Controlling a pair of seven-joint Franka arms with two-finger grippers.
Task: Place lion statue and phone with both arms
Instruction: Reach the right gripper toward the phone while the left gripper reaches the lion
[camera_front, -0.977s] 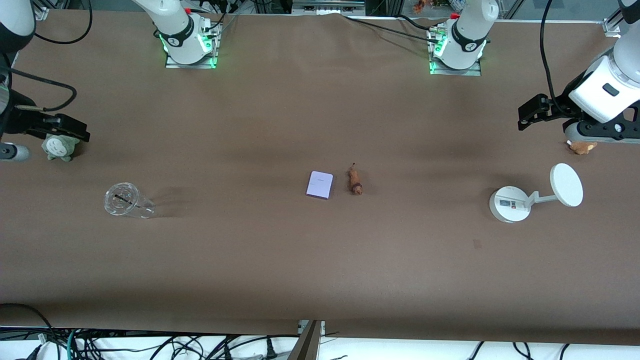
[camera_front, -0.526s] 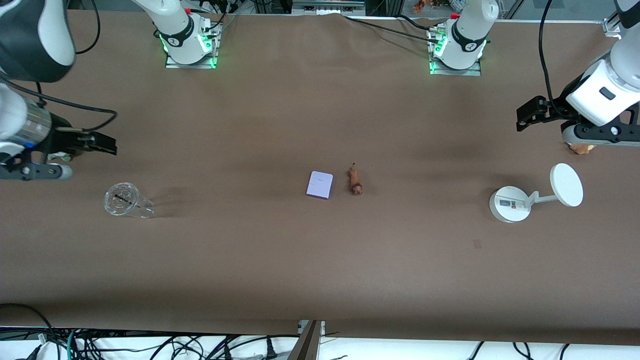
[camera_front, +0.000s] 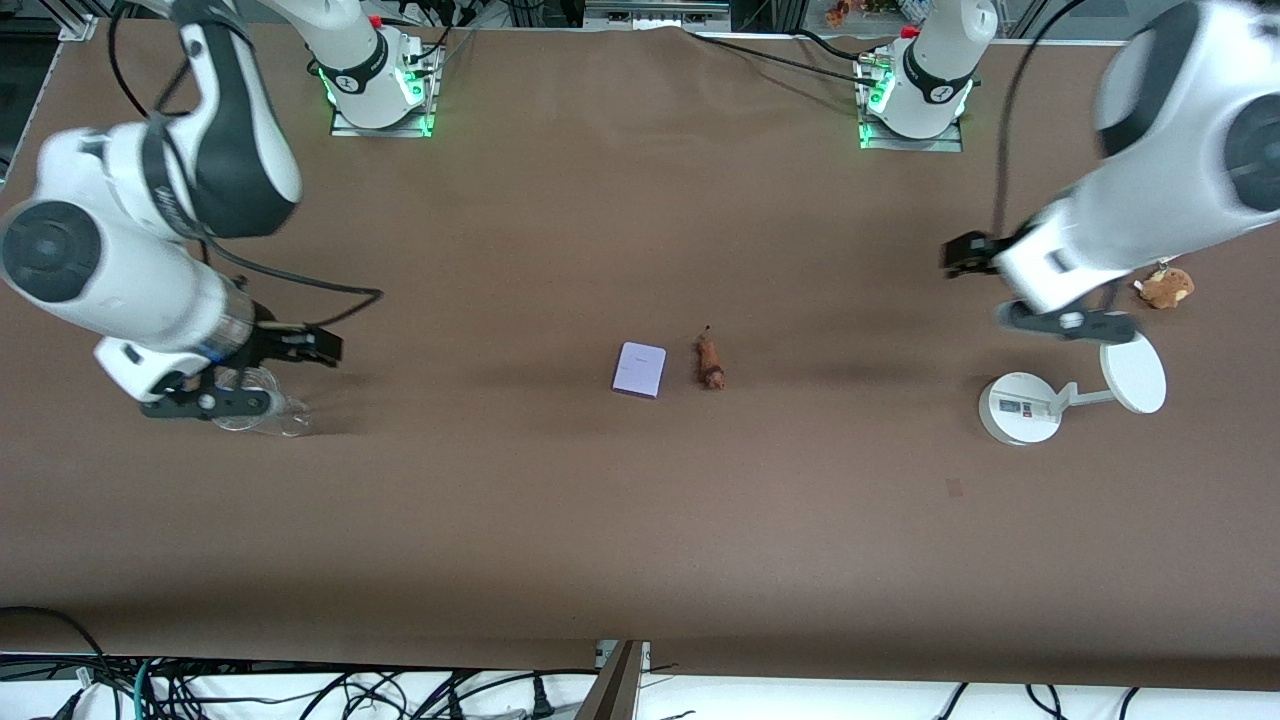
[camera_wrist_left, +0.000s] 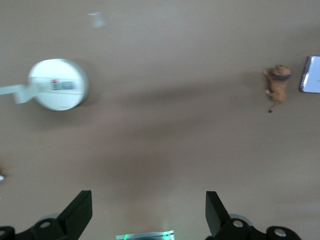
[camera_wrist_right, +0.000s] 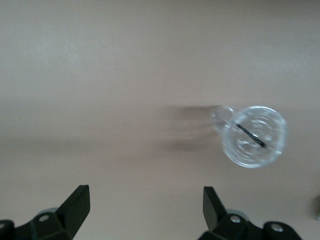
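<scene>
Front view: a brown table (camera_front: 640, 520) with the phone (camera_front: 639, 369) lying flat at its middle and the lion (camera_front: 710, 362) just beside it, toward the left arm's end, not touching. Neither is held. The right gripper (camera_front: 320, 348) hangs above a clear glass (camera_front: 262, 412) toward the right arm's end; the left gripper (camera_front: 960, 255) hangs over bare table near a white stand (camera_front: 1020, 407), with a tan plush (camera_front: 1165, 287) farther from the camera than the stand. Both grippers point toward the middle, well apart from the two task things, so I judge both arms are on approach, one for each.

Left wrist view: the left gripper (camera_wrist_left: 149, 212) has its fingers (camera_wrist_left: 79, 212) spread wide with nothing between them. The lion (camera_wrist_left: 277, 86) lies on its side with the phone's (camera_wrist_left: 312, 74) edge just beside it; the stand (camera_wrist_left: 59, 84) is well apart.

Right wrist view: the right gripper (camera_wrist_right: 145, 210) is likewise spread and empty, with the glass (camera_wrist_right: 254, 136) standing on the table under it, a dark thin item inside.
</scene>
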